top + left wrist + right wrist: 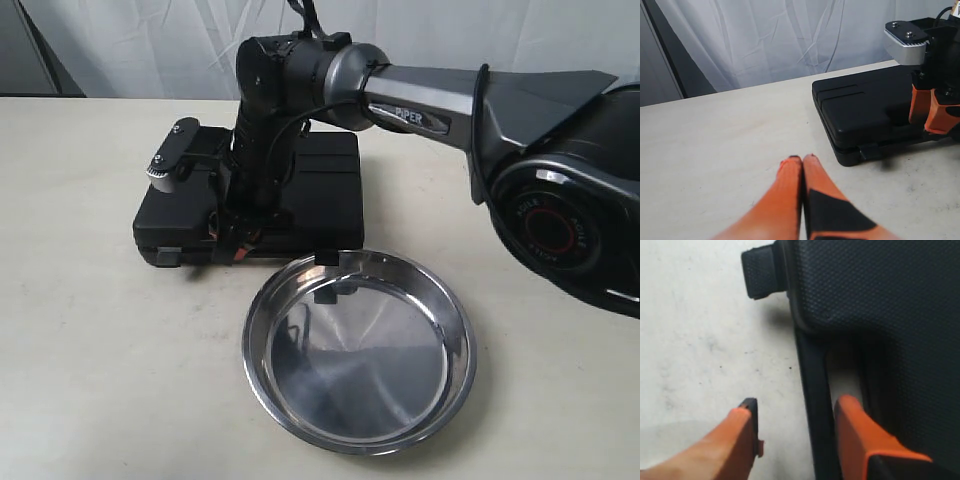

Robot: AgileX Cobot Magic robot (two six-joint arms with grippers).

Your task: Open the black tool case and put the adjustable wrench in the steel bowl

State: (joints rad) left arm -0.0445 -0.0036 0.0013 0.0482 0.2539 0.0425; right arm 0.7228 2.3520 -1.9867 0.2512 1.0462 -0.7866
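Status: black tool case (325,195) shut, flat on table (90,350), just beside steel bowl (458,345). Adjustable wrench not seen, presumed inside. Right gripper (797,407) spread, handle bar (812,390) straddled, unclamped. Left gripper (802,160) pinched together, empty. Lid judged stiff, light; front lip best taken.

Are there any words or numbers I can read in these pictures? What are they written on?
"PIPER": on the grey forearm of the right arm.
Small letters in a ring on the round joint cover: too blurred to read.
Black tool case and steel bowl: no writing shows in any view.
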